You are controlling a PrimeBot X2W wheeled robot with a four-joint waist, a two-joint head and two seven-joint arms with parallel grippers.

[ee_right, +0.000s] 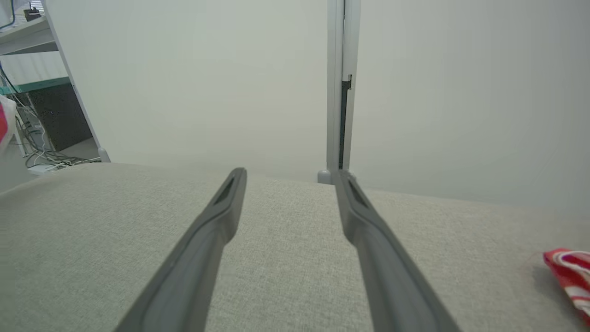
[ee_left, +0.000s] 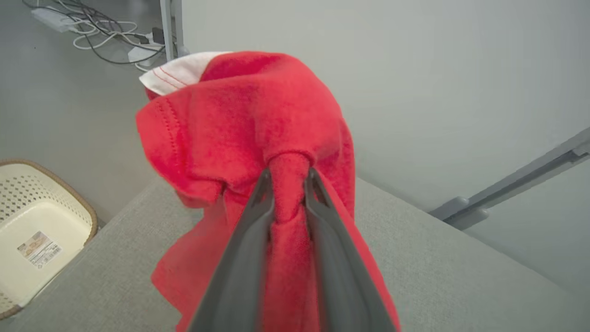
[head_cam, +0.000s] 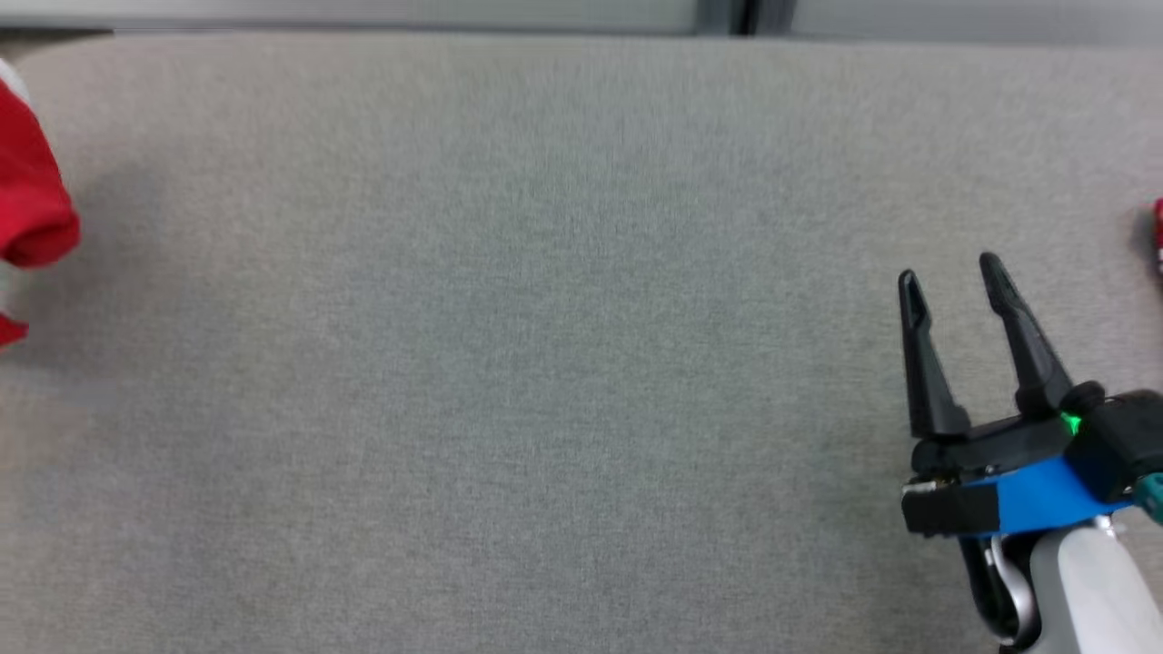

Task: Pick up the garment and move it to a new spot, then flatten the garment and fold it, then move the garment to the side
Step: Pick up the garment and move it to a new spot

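Red garment [ee_left: 239, 129] pinched in left jaws, left edge of table [head_cam: 545, 363]; right jaws spread near right edge.

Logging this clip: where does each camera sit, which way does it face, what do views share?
Head view: on the head, facing down at the table; open right gripper lower right, red garment at left.
Left wrist view: on the left wrist, along the left gripper, shut on the garment; basket beyond.
Right wrist view: on the right wrist, along its open fingers, across the table toward a wall.
Shared: head and right wrist both show a red-and-white item.
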